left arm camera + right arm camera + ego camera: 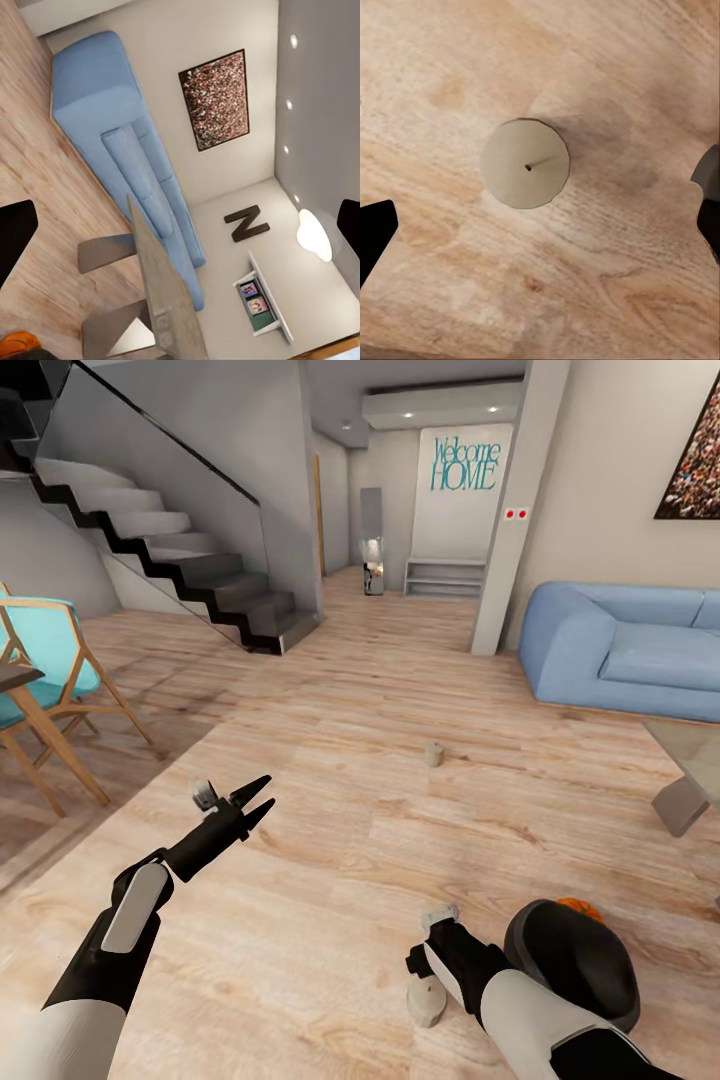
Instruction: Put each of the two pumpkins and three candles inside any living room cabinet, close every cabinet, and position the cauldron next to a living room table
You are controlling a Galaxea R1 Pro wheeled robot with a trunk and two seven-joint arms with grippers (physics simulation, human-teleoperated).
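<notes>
A pale candle (427,1001) stands on the wood floor at the bottom of the head view, directly under my right arm. In the right wrist view the candle's round top (525,165) lies below my right gripper (540,217), which is open with a finger on each side of it and not touching it. Another candle (432,754) stands on the floor mid-room. The black cauldron (575,960) sits beside my right arm, an orange pumpkin (580,908) peeking out behind it. My left gripper (255,801) hangs open and empty above the floor. The glass table (690,752) is at the right edge.
A blue sofa (630,650) stands against the right wall behind the table. A turquoise chair with wooden legs (50,690) is at the left, and a staircase (170,550) rises behind it. A hallway opens straight ahead past a white pillar (510,540).
</notes>
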